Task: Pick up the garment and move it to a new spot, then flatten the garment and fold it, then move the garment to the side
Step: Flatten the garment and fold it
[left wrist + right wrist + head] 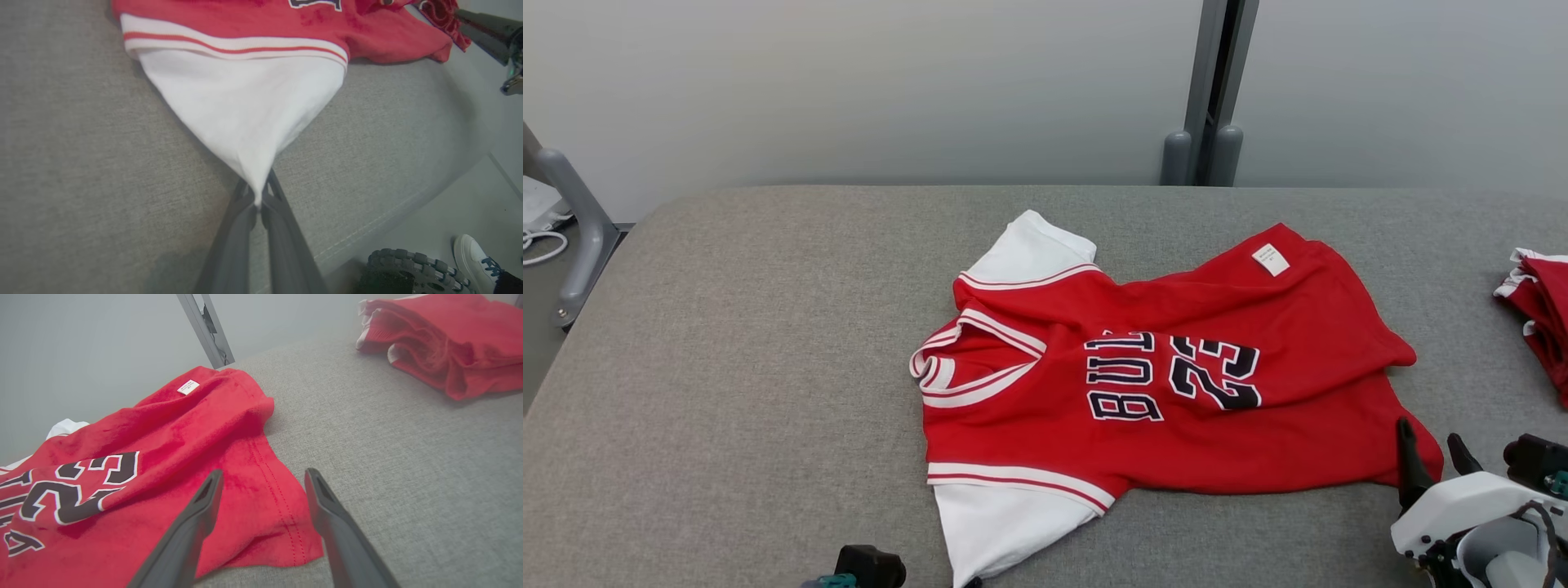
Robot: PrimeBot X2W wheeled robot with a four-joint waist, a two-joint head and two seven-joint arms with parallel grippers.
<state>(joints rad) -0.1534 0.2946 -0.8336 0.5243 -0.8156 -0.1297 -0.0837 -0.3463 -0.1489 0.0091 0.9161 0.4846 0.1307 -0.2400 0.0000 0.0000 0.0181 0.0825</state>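
Red garment lies rumpled; left gripper pinches its white sleeve tip (pulled taut), right gripper spread over its hem corner.

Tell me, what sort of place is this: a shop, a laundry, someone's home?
Probably a robot test lab, not a shop or home: a fabric-covered grey table against plain grey wall panels, one red jersey spread out, a second red garment set aside.
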